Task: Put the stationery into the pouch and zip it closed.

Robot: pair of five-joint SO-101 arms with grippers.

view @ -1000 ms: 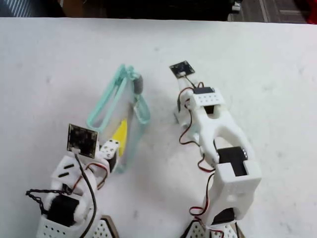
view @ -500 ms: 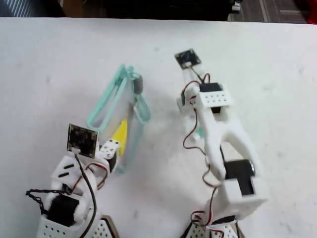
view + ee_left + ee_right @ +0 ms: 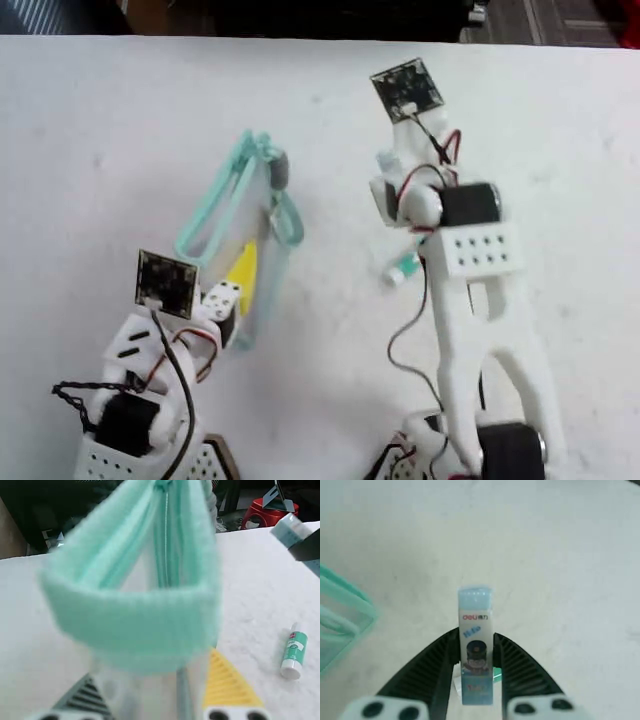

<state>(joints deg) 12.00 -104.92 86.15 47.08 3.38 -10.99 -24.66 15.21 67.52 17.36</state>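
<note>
Within the right gripper (image 3: 476,636), a pale-blue eraser (image 3: 476,605)

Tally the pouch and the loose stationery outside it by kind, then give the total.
Pouch: 1
Eraser, held in the right gripper: 1
Tube, lying on the table: 1
Total: 3

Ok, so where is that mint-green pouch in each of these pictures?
High view: the pouch stands mid-table, just ahead of the left arm.
Left wrist view: the pouch is close up, open mouth towards the camera.
Right wrist view: a corner of the pouch sits beside the eraser in the right pincer.
Shared landmark: the glue stick, lying near the pouch in the high and left wrist views.
</note>
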